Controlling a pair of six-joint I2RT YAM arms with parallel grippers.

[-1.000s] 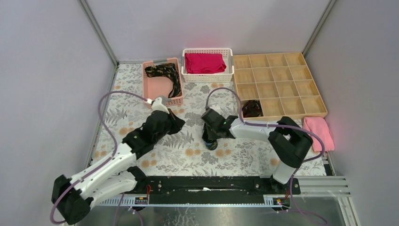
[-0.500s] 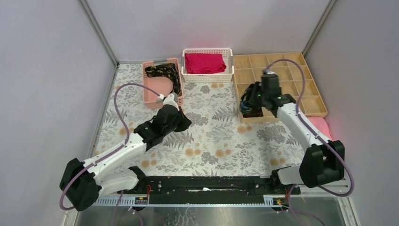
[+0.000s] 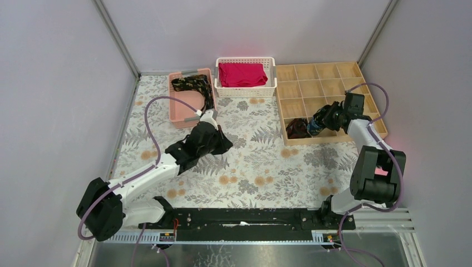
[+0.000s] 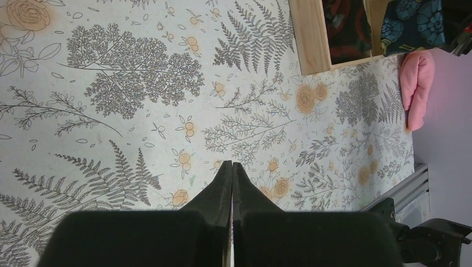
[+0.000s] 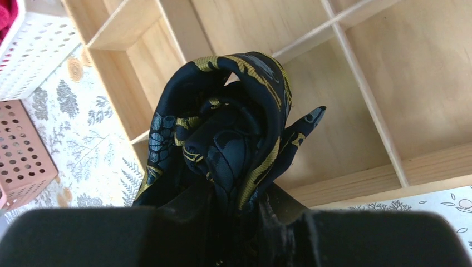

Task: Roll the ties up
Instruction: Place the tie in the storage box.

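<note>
From above, my right tool (image 3: 318, 125) grips a rolled tie (image 3: 314, 129) over the front row of the wooden tray (image 3: 317, 64), just beside another coil (image 3: 296, 129) stowed there. I judge stowing is in hand; next I must lower it into a free compartment and let go. An unrolled tie (image 3: 195, 89) lies in the pink basket (image 3: 172, 100). My left wrist view shows my left tool (image 4: 231, 167) closed, empty, above the floral table (image 4: 139, 111). My right wrist view shows the roll's loose tip, which could snag.

You have three ties (image 3: 193, 85), two baskets (image 3: 245, 91), one pink and one white, one wooden divided tray (image 3: 328, 89), one folded red cloth (image 3: 242, 74), one pink towel (image 4: 417, 80) and two robot arms (image 3: 146, 178) before you.
</note>
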